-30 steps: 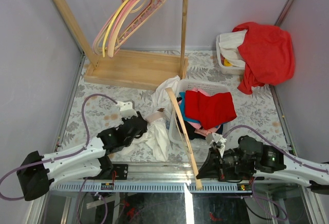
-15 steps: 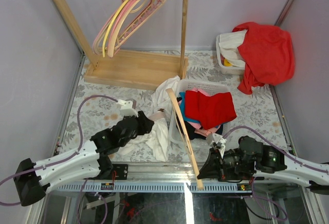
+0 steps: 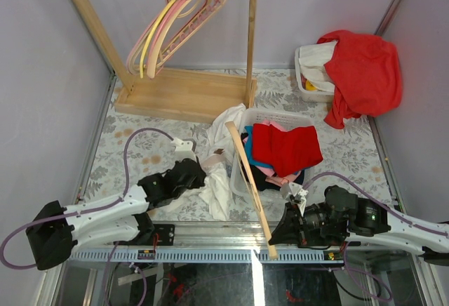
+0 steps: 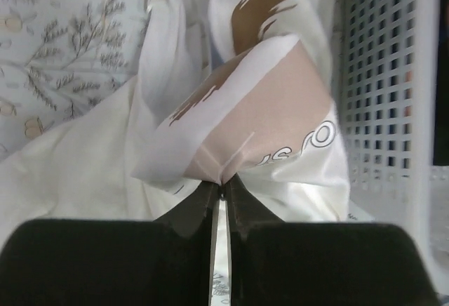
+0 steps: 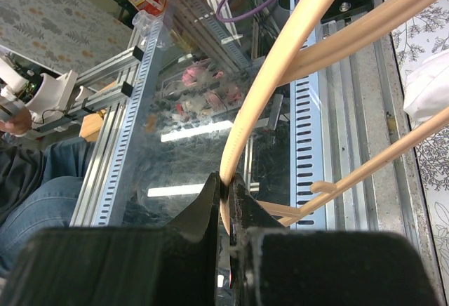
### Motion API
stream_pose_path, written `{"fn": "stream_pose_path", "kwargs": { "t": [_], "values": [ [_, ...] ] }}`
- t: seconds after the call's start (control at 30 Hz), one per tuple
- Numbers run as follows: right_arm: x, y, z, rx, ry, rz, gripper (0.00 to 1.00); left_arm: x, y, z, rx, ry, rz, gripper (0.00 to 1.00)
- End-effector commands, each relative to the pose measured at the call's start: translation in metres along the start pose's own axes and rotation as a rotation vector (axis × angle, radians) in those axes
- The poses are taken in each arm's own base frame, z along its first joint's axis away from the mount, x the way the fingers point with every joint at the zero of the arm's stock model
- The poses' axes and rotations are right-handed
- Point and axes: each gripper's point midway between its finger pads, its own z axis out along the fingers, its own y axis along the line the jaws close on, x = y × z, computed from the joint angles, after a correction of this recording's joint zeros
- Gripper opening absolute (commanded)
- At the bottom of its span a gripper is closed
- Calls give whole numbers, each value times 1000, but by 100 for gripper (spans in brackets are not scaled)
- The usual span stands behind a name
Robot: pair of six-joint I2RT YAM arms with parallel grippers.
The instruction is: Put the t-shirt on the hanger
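Jaws of the right gripper [image 5: 226, 182] pinch the hanger [image 3: 248, 180] at its near end. Its long axis runs away from the arms toward the basket [image 3: 280, 118]. Just left of its far half, the left gripper [image 4: 220, 185] is clamped on a fold of the crumpled t-shirt [image 3: 219, 194], making the left arm nearer.

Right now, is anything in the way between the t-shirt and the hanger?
Nothing visible. The left pincer pinches the t-shirt, the right pincer grips the hanger, and the hanger leans right beside the t-shirt, along the white laundry basket's edge.
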Motion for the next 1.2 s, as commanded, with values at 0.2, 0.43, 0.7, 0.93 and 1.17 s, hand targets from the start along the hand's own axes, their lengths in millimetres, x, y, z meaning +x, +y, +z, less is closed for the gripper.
{"fn": "stream_pose_path", "kwargs": {
  "t": [0.2, 0.43, 0.7, 0.93, 1.17],
  "values": [
    [-18, 21, -1, -89, -44, -18, 0, -149, -87, -59, 97, -252, 104, 0],
    [-29, 43, -16, -166, -100, -36, 0, -221, -153, -94, 203, -314, 207, 0],
    [-9, 53, -20, -239, -31, 18, 0, -264, -189, -102, 216, -360, 253, 0],
    [-28, 69, -38, -265, -116, -54, 0, -281, -206, -120, 252, -398, 269, 0],
    [-4, 70, -27, -351, -31, 1, 0, -284, -238, -116, 259, -383, 346, 0]
  ]
}}
